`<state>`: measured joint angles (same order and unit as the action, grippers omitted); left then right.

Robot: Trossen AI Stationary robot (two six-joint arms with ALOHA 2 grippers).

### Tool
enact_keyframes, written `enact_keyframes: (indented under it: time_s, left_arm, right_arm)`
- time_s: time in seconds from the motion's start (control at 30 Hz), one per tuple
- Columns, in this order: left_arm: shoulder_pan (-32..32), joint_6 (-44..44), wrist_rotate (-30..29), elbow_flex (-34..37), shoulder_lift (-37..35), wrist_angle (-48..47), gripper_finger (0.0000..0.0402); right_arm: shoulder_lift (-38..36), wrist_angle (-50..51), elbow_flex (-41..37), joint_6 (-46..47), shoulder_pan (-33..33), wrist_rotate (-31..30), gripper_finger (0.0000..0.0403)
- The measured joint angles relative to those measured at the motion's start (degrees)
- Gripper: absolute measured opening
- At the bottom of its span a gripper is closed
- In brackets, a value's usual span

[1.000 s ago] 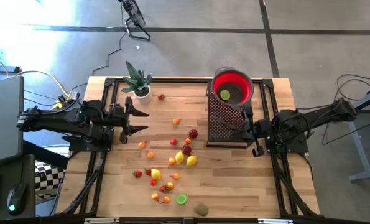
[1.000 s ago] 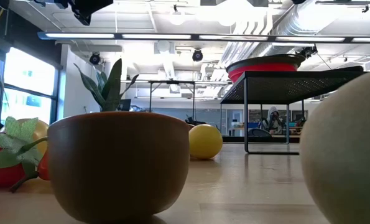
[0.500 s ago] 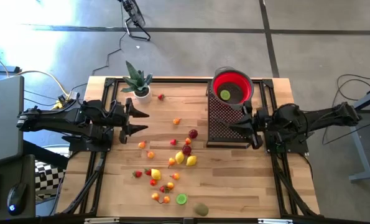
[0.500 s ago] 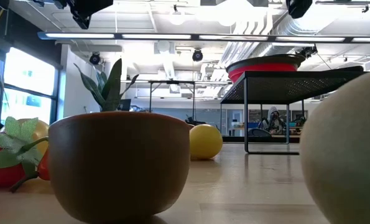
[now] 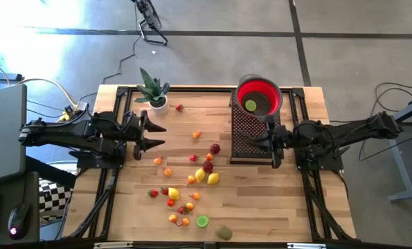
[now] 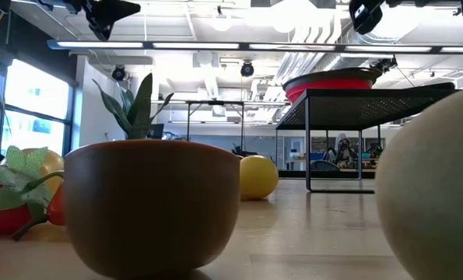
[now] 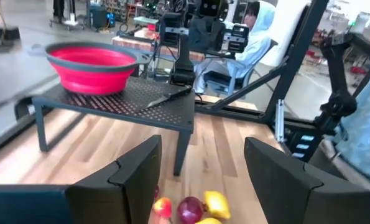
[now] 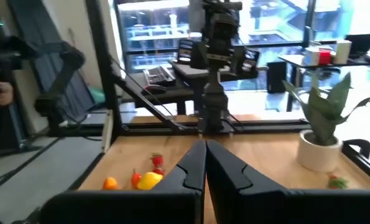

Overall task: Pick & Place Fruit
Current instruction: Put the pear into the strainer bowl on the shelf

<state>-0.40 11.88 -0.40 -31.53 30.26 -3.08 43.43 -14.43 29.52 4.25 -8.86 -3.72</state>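
Fruit: small, round, glossy toys

Floor: grey concrete slabs with dark joint lines, a black cable trailing across it toward the bench's far edge.
Bench: pale wood planks — black frame rails along both side edges.
Ceiling: white, exposed ducts and pipes, long strip lights.
Windows: tall panes at one side, daylight coming through; a glazed wall with dark mullions shows beyond.
Furniture: desks and monitors — a seated person in a pale hooded top at one.
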Motion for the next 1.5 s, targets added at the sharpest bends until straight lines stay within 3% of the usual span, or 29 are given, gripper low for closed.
enact_keyframes:
  time_s: [0.4, 0.57, 0.83, 1.27, 1.5]
  left_arm:
    - [-0.02, -0.11, -6.33, -0.04, -0.1, -2.7, 0.0223]
    - [0.0, -1.09, -10.08, -3.78, -1.09, -13.38, 0.0222]
    - [-0.01, 3.92, -9.11, -8.36, 1.2, -29.14, 0.0222]
    - [-0.37, 16.06, -1.4, -8.42, 11.54, -35.56, 0.0222]
    - [-5.1, 27.71, -2.56, -10.16, 15.46, -41.86, 0.0222]
  right_arm:
    - [0.12, -0.88, 0.0, -1.07, -0.5, 1.01, 0.0004]
    - [0.14, -0.87, 0.0, -2.03, -0.5, 0.88, 0.0004]
    - [0.14, -0.88, 0.0, -3.07, -0.5, -1.23, 0.0004]
    - [0.14, -0.93, 0.0, -3.91, -0.55, -3.64, 0.0004]
    - [0.14, -0.93, 0.0, -4.03, -0.52, -3.62, 0.0004]
